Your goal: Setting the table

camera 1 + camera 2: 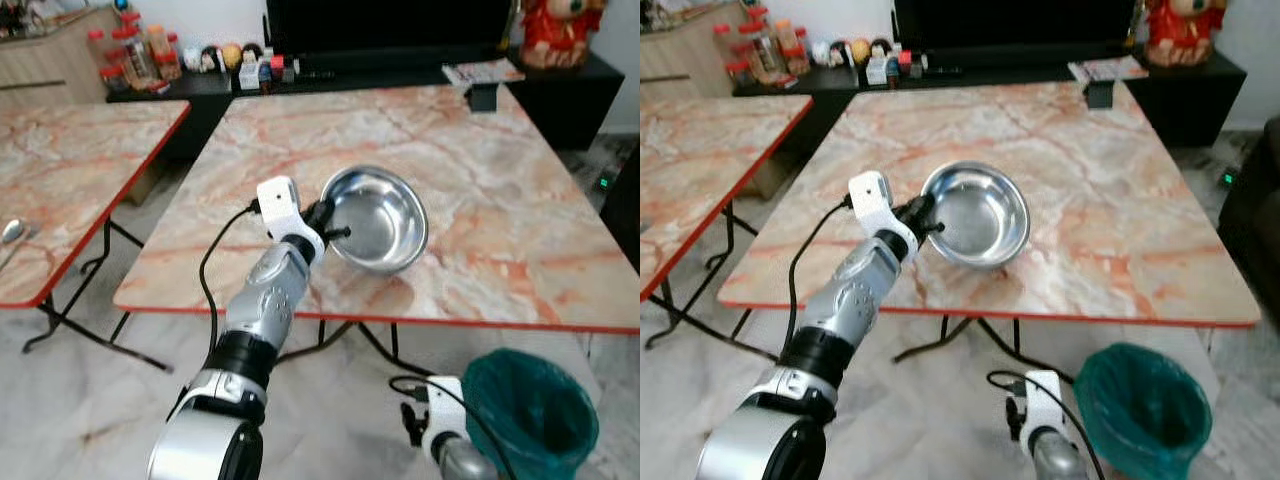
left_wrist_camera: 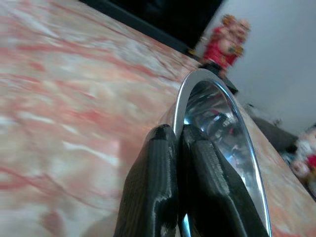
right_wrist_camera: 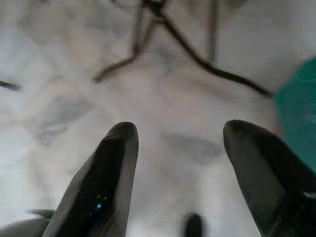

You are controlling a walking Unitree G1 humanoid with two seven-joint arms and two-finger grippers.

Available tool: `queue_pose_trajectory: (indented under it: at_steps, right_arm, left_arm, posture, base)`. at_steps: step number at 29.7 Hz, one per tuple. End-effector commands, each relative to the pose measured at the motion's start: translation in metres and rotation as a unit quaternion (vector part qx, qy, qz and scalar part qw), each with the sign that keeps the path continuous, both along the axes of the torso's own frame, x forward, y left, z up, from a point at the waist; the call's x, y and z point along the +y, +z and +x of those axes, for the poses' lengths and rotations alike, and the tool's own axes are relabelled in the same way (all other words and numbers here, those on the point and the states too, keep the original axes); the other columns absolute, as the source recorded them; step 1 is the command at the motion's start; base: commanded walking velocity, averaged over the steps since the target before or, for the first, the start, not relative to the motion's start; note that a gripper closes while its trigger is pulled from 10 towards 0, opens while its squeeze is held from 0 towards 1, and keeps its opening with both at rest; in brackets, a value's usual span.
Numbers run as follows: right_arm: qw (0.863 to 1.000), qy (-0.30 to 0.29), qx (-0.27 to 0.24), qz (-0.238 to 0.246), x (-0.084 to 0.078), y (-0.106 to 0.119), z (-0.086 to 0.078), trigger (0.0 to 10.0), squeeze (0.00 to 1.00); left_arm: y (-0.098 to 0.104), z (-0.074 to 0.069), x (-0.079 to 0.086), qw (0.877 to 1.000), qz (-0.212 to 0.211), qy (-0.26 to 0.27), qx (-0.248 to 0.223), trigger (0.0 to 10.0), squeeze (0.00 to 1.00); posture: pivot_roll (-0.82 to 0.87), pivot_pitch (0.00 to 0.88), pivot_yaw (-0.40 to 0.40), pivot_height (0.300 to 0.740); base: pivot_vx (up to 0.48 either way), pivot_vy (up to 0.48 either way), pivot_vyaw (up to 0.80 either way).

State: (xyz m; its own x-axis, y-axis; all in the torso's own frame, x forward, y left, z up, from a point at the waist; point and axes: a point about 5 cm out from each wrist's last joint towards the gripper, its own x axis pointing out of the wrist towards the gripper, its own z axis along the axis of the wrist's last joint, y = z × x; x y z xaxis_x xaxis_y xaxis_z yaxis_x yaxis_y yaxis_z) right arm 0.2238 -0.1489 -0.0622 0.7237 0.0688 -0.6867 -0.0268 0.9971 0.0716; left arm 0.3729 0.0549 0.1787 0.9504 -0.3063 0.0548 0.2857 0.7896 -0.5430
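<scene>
One bowl point(image 1: 375, 218) is held tilted above the table point(image 1: 520, 200), its near-left rim pinched in my left gripper point(image 1: 328, 222); my right gripper point(image 3: 180, 168) hangs wide by the floor.

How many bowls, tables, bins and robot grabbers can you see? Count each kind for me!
Bowls: 1, the steel bowl pinched at its rim by the left gripper.
Tables: 2, the bowl's table and a side table.
Bins: 1, the green bin on the floor.
Grippers: 2, counting the open right gripper hanging low.
Total: 6.
</scene>
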Motion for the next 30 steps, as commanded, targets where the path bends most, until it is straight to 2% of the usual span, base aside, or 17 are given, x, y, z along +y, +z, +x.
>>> queue_pose_trajectory:
  at_steps: [1, 13, 14, 21, 30]
  right_arm:
    - [1.000, -0.001, 0.006, -0.003, -0.002, -0.002, -0.003, 10.0, 0.00]
    - [1.000, -0.001, 0.002, -0.009, -0.005, -0.001, -0.002, 10.0, 0.00]
    - [1.000, 0.004, 0.003, -0.015, -0.010, -0.001, -0.003, 10.0, 0.00]
    - [0.999, 0.006, 0.006, -0.033, -0.028, -0.003, -0.008, 10.0, 0.00]
    - [1.000, -0.002, 0.008, -0.029, -0.026, -0.004, -0.010, 10.0, 0.00]
  left_arm:
    - [0.014, -0.006, -0.024, 0.999, -0.024, -0.029, -0.025, 10.0, 0.00]
    - [0.014, -0.007, -0.020, 0.998, -0.027, -0.031, -0.036, 10.0, 0.00]
    - [0.014, -0.007, -0.022, 0.998, -0.031, -0.030, -0.037, 10.0, 0.00]
    - [0.013, -0.008, -0.025, 0.998, -0.048, -0.022, -0.038, 10.0, 0.00]
    - [0.005, -0.017, -0.039, 0.994, -0.034, -0.096, -0.034, 10.0, 0.00]
  posture:
    - [-0.03, 0.022, 0.075, 0.728]
    - [-0.05, 0.013, 0.068, 0.728]
    - [-0.08, 0.015, 0.010, 0.728]
    - [-0.09, 0.033, -0.016, 0.728]
    - [-0.10, 0.033, 0.003, 0.728]
  base:
    - [0.292, 0.000, 0.00]
    - [0.291, 0.000, 0.00]
    - [0.292, 0.000, 0.00]
    - [0.289, 0.000, 0.00]
    - [0.061, 0.000, 0.00]
